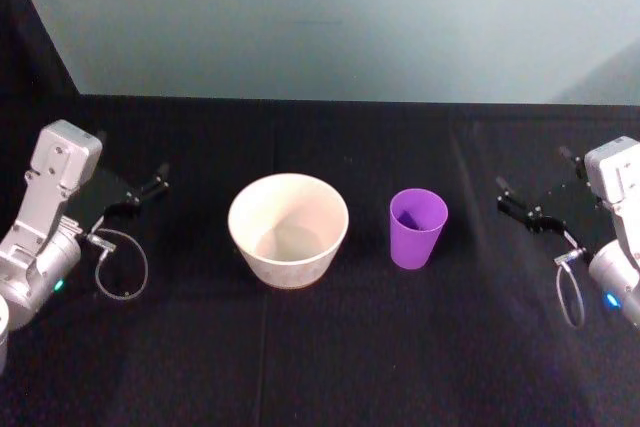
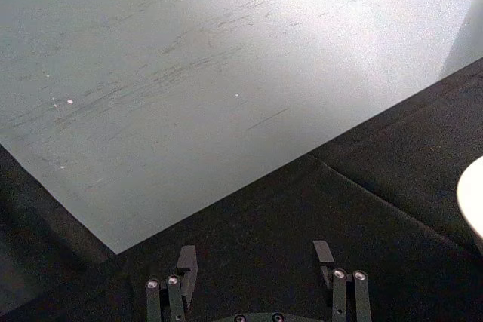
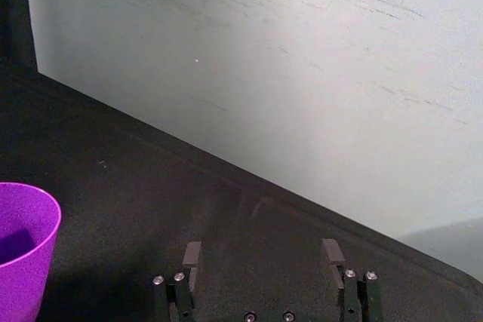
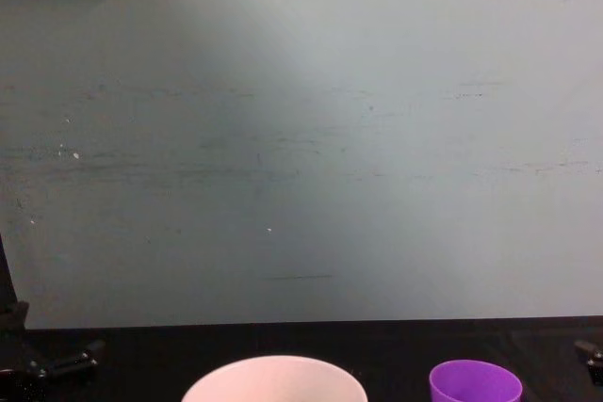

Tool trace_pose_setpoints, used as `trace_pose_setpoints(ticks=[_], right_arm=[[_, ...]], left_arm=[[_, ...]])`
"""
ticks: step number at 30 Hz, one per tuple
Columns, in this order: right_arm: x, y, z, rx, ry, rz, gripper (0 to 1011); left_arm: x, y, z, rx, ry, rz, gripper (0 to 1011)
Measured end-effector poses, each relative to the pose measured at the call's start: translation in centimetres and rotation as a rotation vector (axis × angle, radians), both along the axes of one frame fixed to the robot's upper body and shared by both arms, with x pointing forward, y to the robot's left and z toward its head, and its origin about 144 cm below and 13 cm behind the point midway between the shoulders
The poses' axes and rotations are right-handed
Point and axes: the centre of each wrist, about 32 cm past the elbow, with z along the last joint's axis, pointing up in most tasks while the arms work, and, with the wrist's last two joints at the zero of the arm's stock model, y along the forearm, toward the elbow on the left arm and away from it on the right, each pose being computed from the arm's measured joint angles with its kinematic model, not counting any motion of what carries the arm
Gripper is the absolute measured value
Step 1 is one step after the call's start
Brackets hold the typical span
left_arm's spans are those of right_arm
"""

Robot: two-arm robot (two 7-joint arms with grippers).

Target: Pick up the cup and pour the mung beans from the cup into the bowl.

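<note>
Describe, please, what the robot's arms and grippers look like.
The left arm and right arm are light grey with boxy wrist housings, a small teal light and a thin looped cable each. The left gripper and right gripper are black, with two slim square-tipped fingers and silver screws.

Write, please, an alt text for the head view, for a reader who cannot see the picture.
A wide white bowl and a narrower purple cup stand upright and apart on a black table, the cup to the robot's right of the bowl. The left gripper and right gripper wait open at the table's two sides, touching nothing.
</note>
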Motion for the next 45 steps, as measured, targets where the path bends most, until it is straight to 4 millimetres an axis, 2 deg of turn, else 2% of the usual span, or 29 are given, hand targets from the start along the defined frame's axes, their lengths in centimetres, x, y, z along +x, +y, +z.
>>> trace_pose_setpoints(ticks=[4, 16, 25, 35, 45], right_arm=[[-0.3, -0.1, 0.0, 0.000, -0.001, 0.002, 1003], [-4.0, -0.6, 0.5, -0.012, 0.029, 0.062, 1003], [-5.9, 0.3, 0.4, 0.010, 0.084, 0.176, 1003], [-5.7, 2.4, -0.2, 0.059, 0.132, 0.264, 1003], [-3.8, 4.2, -1.3, 0.177, 0.181, 0.292, 1003]], left_arm=[[0.0, 0.0, 0.0, 0.000, 0.000, 0.000, 1000], [0.0, 0.0, 0.0, 0.000, 0.000, 0.000, 1000], [0.0, 0.0, 0.0, 0.000, 0.000, 0.000, 1000], [0.0, 0.0, 0.0, 0.000, 0.000, 0.000, 1000], [0.0, 0.0, 0.0, 0.000, 0.000, 0.000, 1000]])
